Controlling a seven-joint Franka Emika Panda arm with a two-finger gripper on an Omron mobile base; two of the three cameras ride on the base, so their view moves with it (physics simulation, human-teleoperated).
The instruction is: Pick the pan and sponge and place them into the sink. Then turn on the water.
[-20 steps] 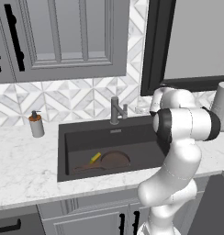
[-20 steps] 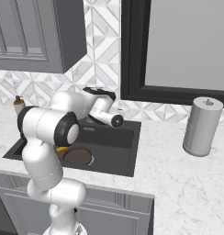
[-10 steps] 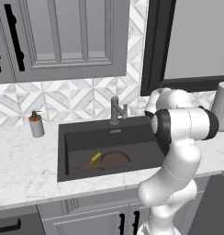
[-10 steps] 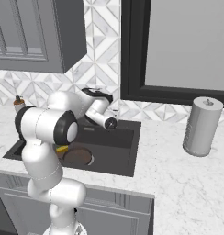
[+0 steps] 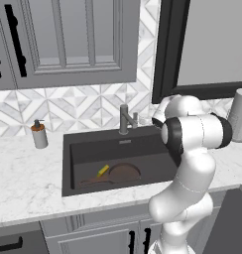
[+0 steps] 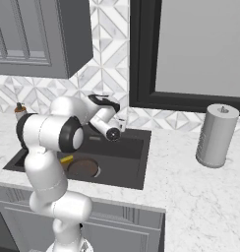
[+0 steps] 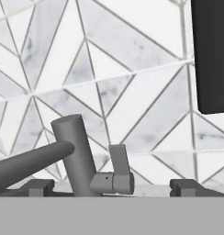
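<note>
The pan and sponge already lie touching in the sink, so only the water remains. The end effector, fingers apart and empty, faces the faucet and its lever, apparently lined up to push it.

Pan sits flat on the floor of the sink, near its front, round, shallow, dark brown. Its long thin brown handle points left along the bottom. Sponge lies in the sink too, yellow face showing, tilted, touching the pan's left rim where the handle starts. Sink is a deep matte black rectangle set into the marble tabletop. Grey faucet stands upright at its back edge, spout reaching over the basin, small lever on its side sticking up.
</note>
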